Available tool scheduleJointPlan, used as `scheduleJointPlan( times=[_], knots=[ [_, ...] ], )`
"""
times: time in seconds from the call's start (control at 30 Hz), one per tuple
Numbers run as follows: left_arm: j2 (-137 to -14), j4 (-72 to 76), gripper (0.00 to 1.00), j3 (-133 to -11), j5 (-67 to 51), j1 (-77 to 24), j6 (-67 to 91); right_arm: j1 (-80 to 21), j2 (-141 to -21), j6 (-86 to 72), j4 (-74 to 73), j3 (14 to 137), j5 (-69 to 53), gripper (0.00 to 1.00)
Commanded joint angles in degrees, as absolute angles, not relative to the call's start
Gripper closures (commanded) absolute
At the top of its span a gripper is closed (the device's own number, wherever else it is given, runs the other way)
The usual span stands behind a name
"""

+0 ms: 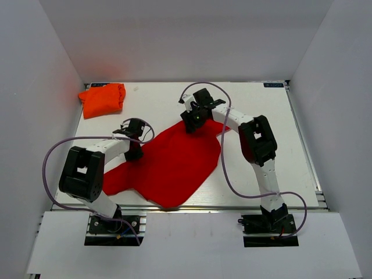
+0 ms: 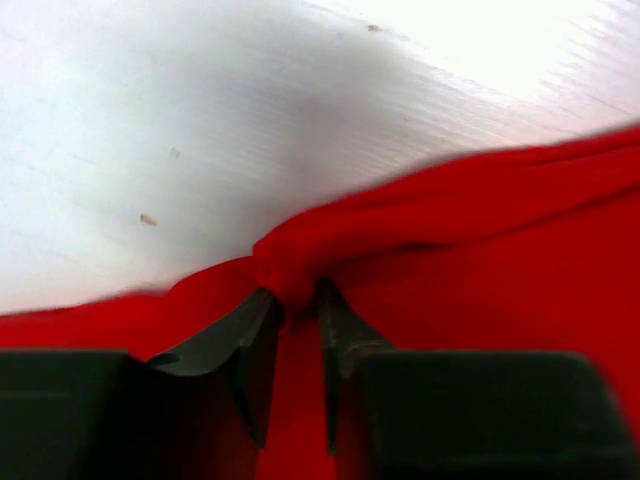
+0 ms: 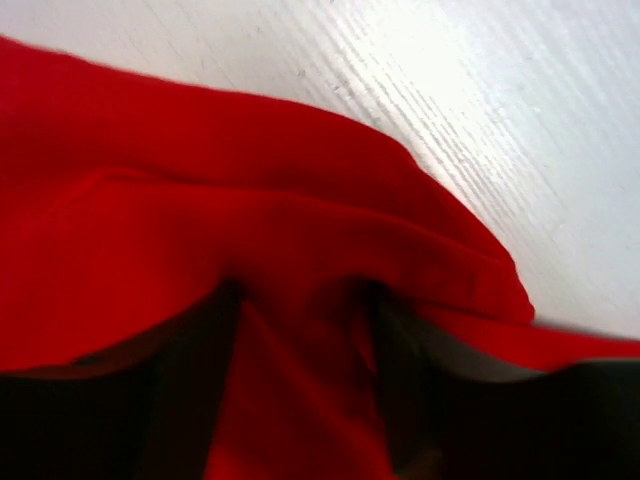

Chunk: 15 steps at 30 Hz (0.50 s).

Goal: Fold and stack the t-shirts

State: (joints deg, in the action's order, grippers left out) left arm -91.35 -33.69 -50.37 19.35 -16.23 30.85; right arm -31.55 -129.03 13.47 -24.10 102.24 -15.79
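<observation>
Nearest the arm bases, the red t-shirt (image 1: 168,168) lies spread and rumpled on the white table (image 1: 267,110). Its near hem almost reaches the table's near edge. Most of the cloth lies to the right of the left gripper (image 1: 133,152) and nearer than its fingertips.

That gripper sits at the shirt's left edge. In the left wrist view its two dark fingers (image 2: 245,340) are clamped on a raised fold of the red cloth, one finger touching each side. The fold bunches up just ahead of the tips. Ahead of the fingers there is only bare table. To their right the shirt's edge runs on as a soft ridge.

Farther off, the right gripper (image 1: 195,121) is down on the shirt's far corner. Its fingers (image 3: 190,380) stand apart, with red cloth sagging between them and draped over both tips. The right wrist view is blurred, so I cannot tell whether they are pressing the cloth. Bare table lies ahead and to their right, and more red folds lie to their left.

Farthest away, the orange t-shirt (image 1: 103,100) lies as a compact bundle in the table's far-left corner. It is well ahead and left of the left fingers, well to the left of the right fingers, and apart from the red one.
</observation>
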Motion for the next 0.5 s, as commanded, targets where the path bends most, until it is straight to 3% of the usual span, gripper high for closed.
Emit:
scheduleJointPlan(
  times=[0.0,0.03,0.07,0.23,0.47],
  knots=[
    [-91.9,-32.2,0.71,-50.9,17.9,-15.8,30.0,-31.8,-129.8,13.2,-24.4,104.9,-16.3,0.51],
    [-91.8,-32.2,0.84,-50.9,17.9,-15.8,29.4,-32.1,-129.8,12.7,-24.2,104.9,-16.2,0.81],
    [-91.1,-32.2,0.99,-50.9,17.9,-15.8,29.4,-31.9,-129.3,12.1,-23.7,104.6,-16.1,1.00],
    [-84.6,-33.8,1.00,-55.5,21.0,-17.0,28.6,-32.0,-123.1,9.7,-20.0,102.8,-14.7,1.00],
    [-65.2,-33.1,1.00,-61.1,22.1,-17.0,26.5,-31.8,-102.8,8.3,-15.7,98.2,-10.9,1.00]
  ],
)
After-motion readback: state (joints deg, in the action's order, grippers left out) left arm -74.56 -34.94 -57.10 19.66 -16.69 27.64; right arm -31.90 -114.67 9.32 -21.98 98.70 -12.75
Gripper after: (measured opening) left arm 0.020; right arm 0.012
